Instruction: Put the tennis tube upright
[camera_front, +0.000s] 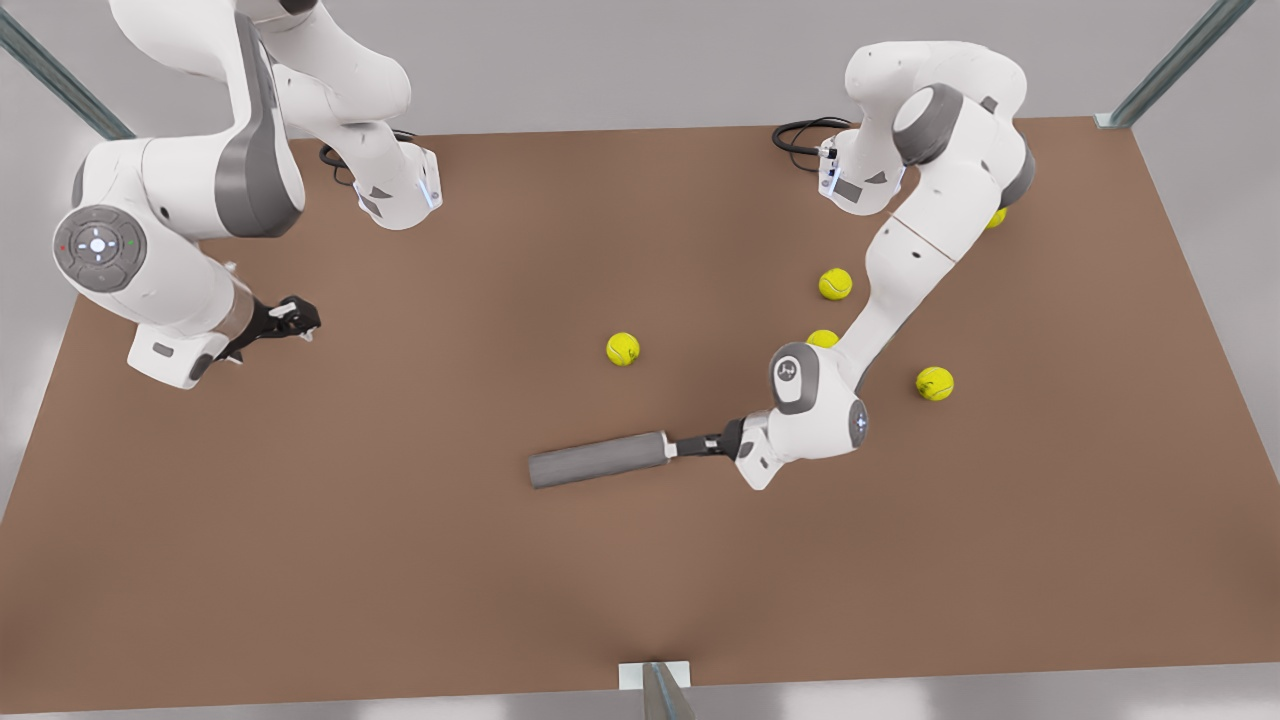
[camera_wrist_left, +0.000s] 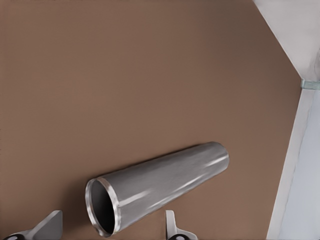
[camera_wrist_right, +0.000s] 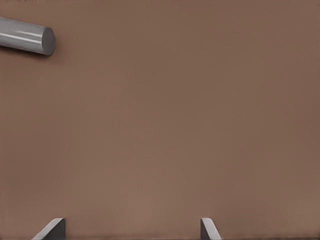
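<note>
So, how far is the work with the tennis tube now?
Nothing is finished: the tennis tube lies flat on the table. In hand: the left claw, open, is at the tube's rimmed open end, fingertips either side, not gripping. The right claw waits apart, open. Left: grasp, tip upright, release.

left gripper (camera_wrist_left: 110, 230): just the fingertips (camera_wrist_left: 47, 227) clear the left wrist view's edge. right gripper (camera_wrist_right: 131, 229): same in the right wrist view, and the tennis tube (camera_wrist_right: 27, 37) is cut by the frame, closed end in shot. front view: arm (camera_front: 900, 290) covers parts of two tennis balls (camera_front: 822, 338) (camera_front: 996, 218); whether gripper touches tube rim is unclear
</note>
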